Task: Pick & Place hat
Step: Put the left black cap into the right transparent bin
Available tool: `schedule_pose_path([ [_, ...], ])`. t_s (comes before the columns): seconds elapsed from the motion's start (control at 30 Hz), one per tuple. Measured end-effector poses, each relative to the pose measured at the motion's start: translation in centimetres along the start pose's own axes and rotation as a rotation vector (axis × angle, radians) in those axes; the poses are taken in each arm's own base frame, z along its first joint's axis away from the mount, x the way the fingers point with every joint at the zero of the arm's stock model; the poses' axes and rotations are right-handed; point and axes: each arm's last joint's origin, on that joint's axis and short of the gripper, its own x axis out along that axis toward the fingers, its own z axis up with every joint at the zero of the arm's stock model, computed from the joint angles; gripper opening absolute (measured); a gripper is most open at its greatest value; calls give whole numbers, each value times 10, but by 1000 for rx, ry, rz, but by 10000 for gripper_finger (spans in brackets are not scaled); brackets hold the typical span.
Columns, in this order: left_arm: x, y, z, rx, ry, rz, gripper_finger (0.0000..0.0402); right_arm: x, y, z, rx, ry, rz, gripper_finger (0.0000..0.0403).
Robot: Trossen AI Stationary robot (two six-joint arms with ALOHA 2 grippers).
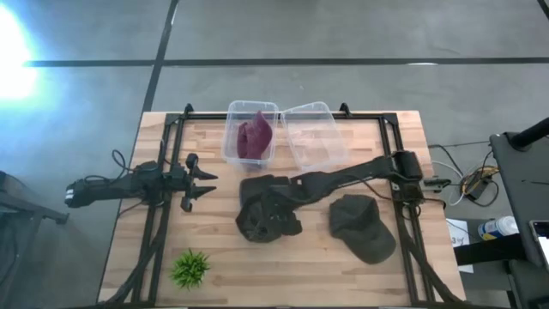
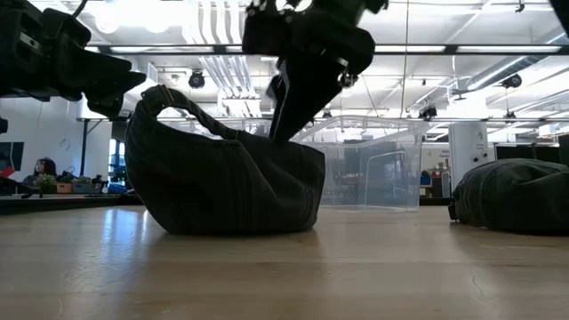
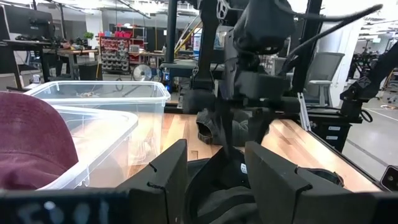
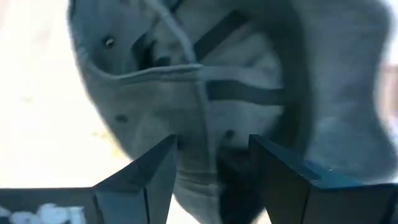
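A dark olive hat (image 1: pixel 270 219) lies at the table's middle with its opening up; its inside shows in the right wrist view (image 4: pixel 205 81). In the low view the hat (image 2: pixel 222 182) rests on its crown, one side raised. My right gripper (image 1: pixel 257 189) is open and points down into it (image 4: pixel 213 168), with a ridge of the hat's cloth between its fingers. My left gripper (image 1: pixel 202 183) is open and empty at the table's left, level and facing the hat (image 3: pixel 216 174). A maroon hat (image 1: pixel 255 137) lies in the left clear bin (image 1: pixel 232 129). My right gripper comes at the hat from above, pointing down at its inner edge (image 4: pixel 199 130) beside the fingers. The cloth dips where the fingers (image 2: pixel 283 133) meet it in the low view. I cannot tell whether the fingers touch it.
A second dark hat (image 1: pixel 362 227) lies on the table at the near right. An empty clear bin (image 1: pixel 309 137) stands beside the left bin at the far edge. A small green plant (image 1: pixel 190 268) stands near the front left.
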Motion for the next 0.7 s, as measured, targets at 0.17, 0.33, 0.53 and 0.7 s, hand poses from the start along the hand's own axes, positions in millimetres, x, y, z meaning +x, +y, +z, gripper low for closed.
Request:
schedule_pose_path([
  [0.17,0,0,0,0,1,0,155,18,-2,7,-71,112,129,198],
  [0.33,0,0,0,0,1,0,155,35,2,11,-55,162,269,178],
  [0.53,0,0,0,0,1,0,155,41,5,14,3,206,384,82],
  [0.7,0,0,0,0,1,0,155,31,6,14,45,219,459,14],
])
